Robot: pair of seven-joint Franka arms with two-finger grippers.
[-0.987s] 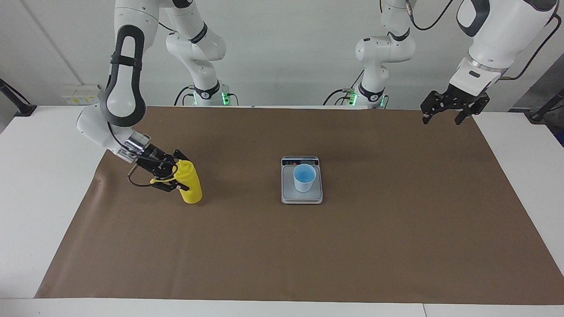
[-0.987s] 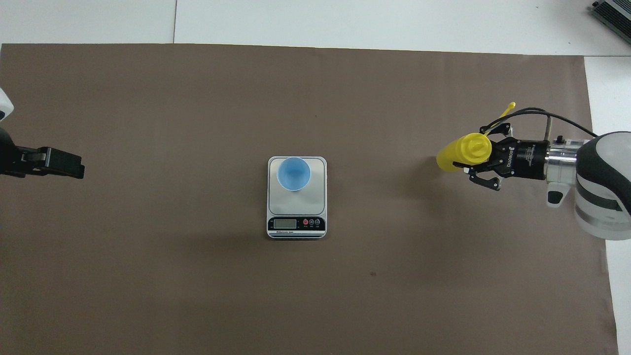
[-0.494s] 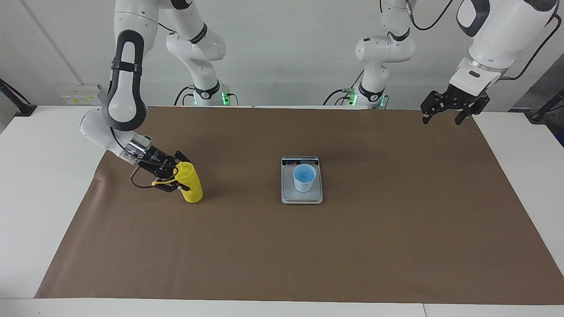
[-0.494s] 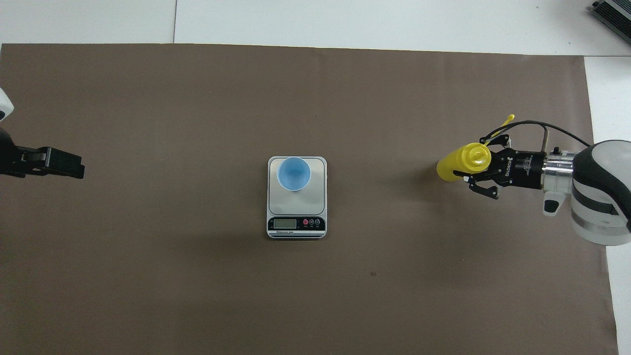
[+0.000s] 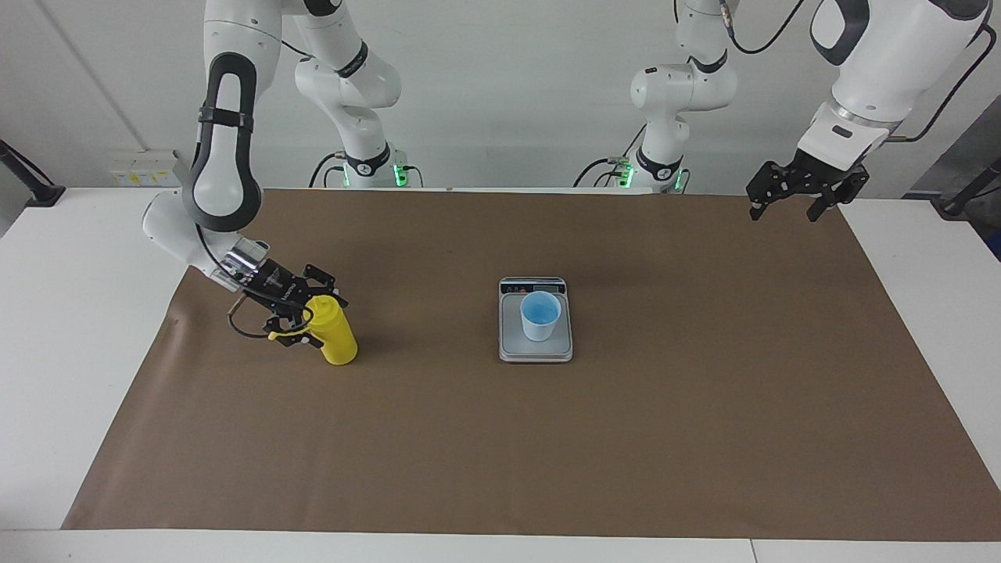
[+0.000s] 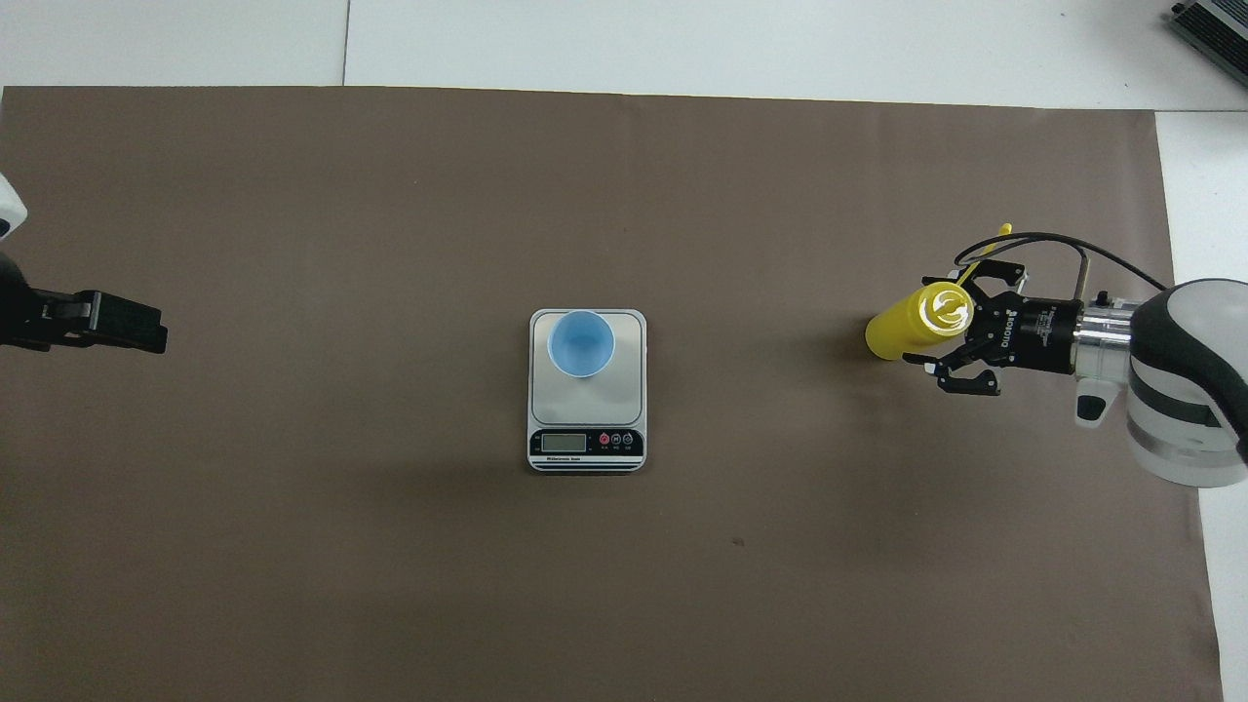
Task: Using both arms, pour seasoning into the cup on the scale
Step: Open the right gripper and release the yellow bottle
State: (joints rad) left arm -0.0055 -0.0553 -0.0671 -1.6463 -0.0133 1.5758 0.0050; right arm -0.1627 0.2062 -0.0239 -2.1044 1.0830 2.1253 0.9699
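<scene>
The yellow seasoning bottle (image 5: 336, 336) (image 6: 907, 327) stands on the brown mat toward the right arm's end of the table. My right gripper (image 5: 313, 313) (image 6: 938, 325) is level with the bottle's top, open, one finger on each side of it. The yellow cap strap sticks out beside the fingers. The light-blue cup (image 5: 540, 315) (image 6: 581, 342) stands on the scale (image 5: 512, 349) (image 6: 624, 400) at the mat's middle. My left gripper (image 5: 784, 208) (image 6: 146, 334) waits open and raised over the mat's edge at the left arm's end.
A brown mat (image 5: 547, 453) covers most of the white table. The scale's display strip (image 6: 586, 443) is at the end nearer to the robots. A dark cable (image 6: 1053, 239) loops out of the right wrist beside the bottle.
The right gripper's fingers have spread apart and let go of the bottle, which now stands lower and straighter on the mat. The left arm has not moved.
</scene>
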